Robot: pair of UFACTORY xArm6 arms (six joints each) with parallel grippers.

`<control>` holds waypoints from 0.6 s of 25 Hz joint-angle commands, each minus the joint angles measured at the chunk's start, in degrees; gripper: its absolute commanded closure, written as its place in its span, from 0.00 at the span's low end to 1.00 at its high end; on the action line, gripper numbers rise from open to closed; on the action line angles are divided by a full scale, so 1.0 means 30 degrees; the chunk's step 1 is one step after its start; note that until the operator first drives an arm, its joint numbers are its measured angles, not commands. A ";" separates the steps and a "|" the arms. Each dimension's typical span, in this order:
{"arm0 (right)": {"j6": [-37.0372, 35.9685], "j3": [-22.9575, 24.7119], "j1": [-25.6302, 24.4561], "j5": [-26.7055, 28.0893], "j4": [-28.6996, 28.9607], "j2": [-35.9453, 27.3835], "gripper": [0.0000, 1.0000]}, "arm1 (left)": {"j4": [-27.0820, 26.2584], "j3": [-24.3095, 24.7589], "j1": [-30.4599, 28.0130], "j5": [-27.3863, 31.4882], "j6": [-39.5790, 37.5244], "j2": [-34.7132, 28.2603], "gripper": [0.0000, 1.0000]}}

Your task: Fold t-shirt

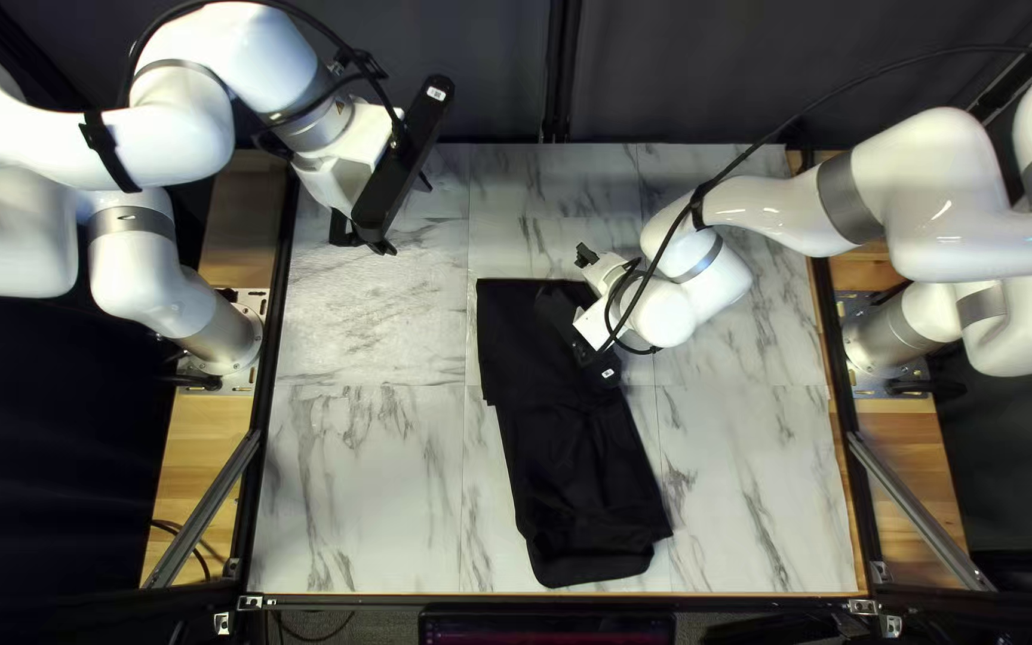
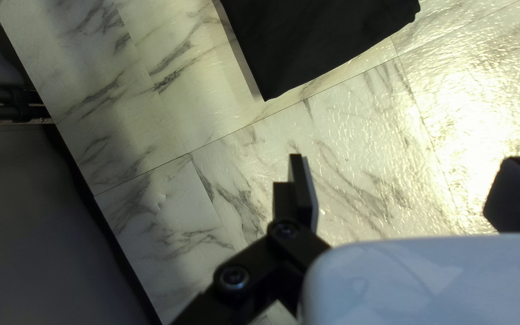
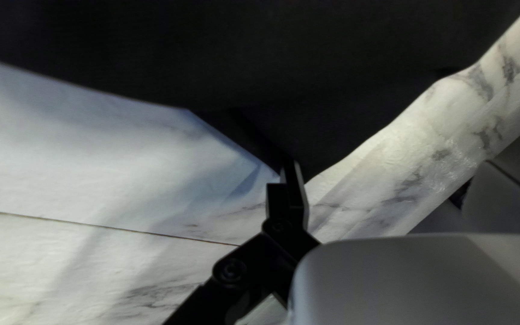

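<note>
Black shirt (image 1: pixel 576 466) on the marble-look bench (image 1: pixel 361 490), around the middle and down toward the near edge. Long folded strip, slightly wider toward the near end; a lower layer sticks out past the top one at the near end. Left hand (image 1: pixel 363 237) over the bench's far left part, well apart from the shirt; fingers (image 2: pixel 301 186) wide apart, nothing held. Its wrist view has a shirt corner out ahead. Right hand (image 1: pixel 595 324) at the shirt's far end; fingers (image 3: pixel 296 192) also wide apart, no cloth gripped. Shirt edge runs right by one fingertip, can't tell if touching.
</note>
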 commanded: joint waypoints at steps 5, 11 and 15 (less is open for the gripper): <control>0.0115 0.0159 0.0452 0.0403 0.0355 -0.0094 0.12 | 0.0000 0.0000 0.0000 0.0000 0.0000 0.0000 0.00; 0.0139 -0.0070 0.0569 0.0407 0.0357 0.0238 0.11 | 0.0000 0.0000 0.0000 0.0000 0.0000 0.0000 0.00; 0.0105 -0.0208 0.0586 0.0402 0.0357 0.0366 0.11 | 0.0000 0.0000 0.0000 0.0000 0.0000 0.0000 0.00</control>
